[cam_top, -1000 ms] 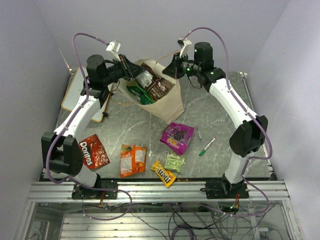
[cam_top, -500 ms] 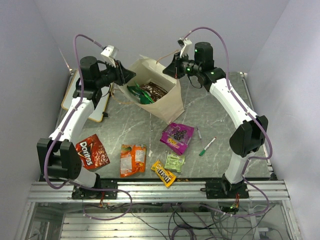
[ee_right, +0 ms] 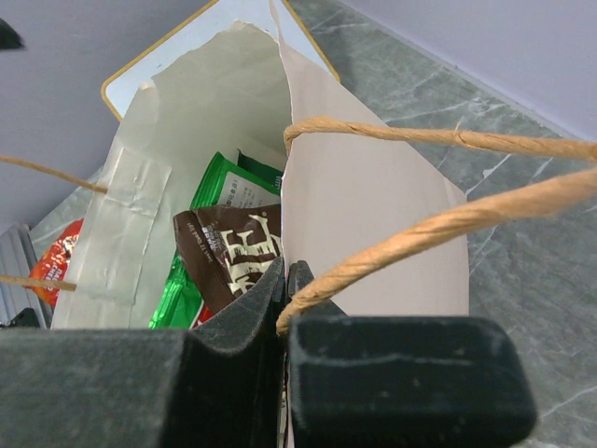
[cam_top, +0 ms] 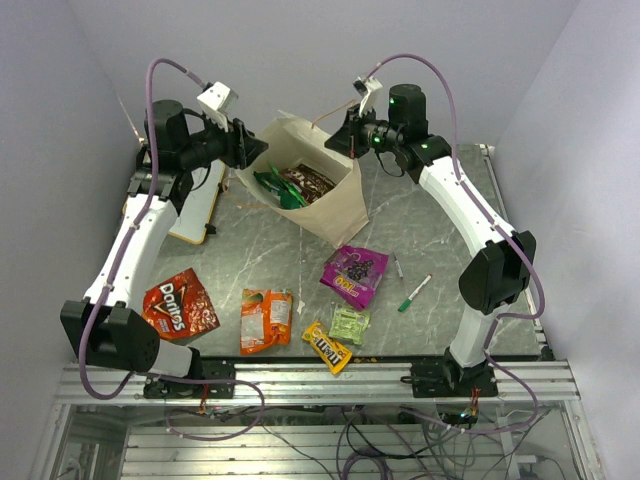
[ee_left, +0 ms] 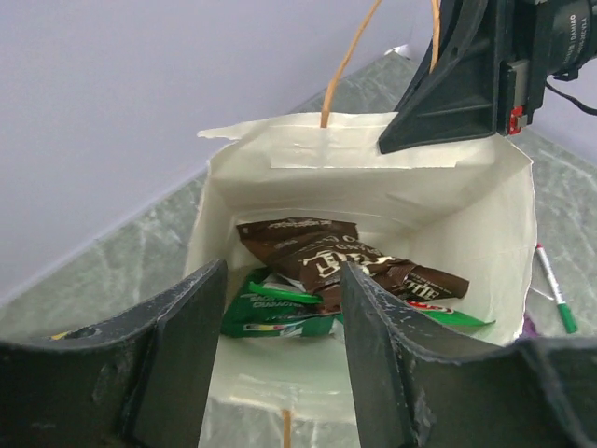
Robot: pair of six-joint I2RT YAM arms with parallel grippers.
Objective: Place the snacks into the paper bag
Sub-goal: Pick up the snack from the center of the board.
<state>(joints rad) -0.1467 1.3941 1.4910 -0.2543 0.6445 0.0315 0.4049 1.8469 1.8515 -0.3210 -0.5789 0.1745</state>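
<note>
The left fingers (ee_left: pixel 187 359) are spread apart and nothing is gripped between them. They are held above the open mouth of the paper bag (cam_top: pixel 335 215), and the bag's inside is seen through their gap in the left wrist view. The right fingers (ee_right: pixel 247 313) are clenched on the top edge of the bag's wall (a twisted paper handle arches just beside them). The bag stands open toward the back of the bench (cam_top: pixel 430 230), between the two arms.

Inside the bag, a brown bag (ee_left: pixel 326 257) is seen lying on top of green bags (ee_left: pixel 280 313) at the bottom.

Five snacks are spread on the bench in front of the bag:
- The red Doritos (cam_top: pixel 180 305) lies at the near left, close to the left arm's base.
- The orange bag (cam_top: pixel 265 318) is found just to its right.
- The yellow M&M's (cam_top: pixel 327 347) lies near the front edge.
- The small pale green packet (cam_top: pixel 350 323) is set just beside the M&M's.
- The purple pouch (cam_top: pixel 354 272) lies beyond those two, near the bag's lower corner.

Two marker pens are seen to the right of the pouch, a green-capped pen (cam_top: pixel 415 292) and a second pen (cam_top: pixel 398 267). A wood-framed whiteboard (cam_top: pixel 195 205) lies at the left edge, partly hidden under the left arm.
</note>
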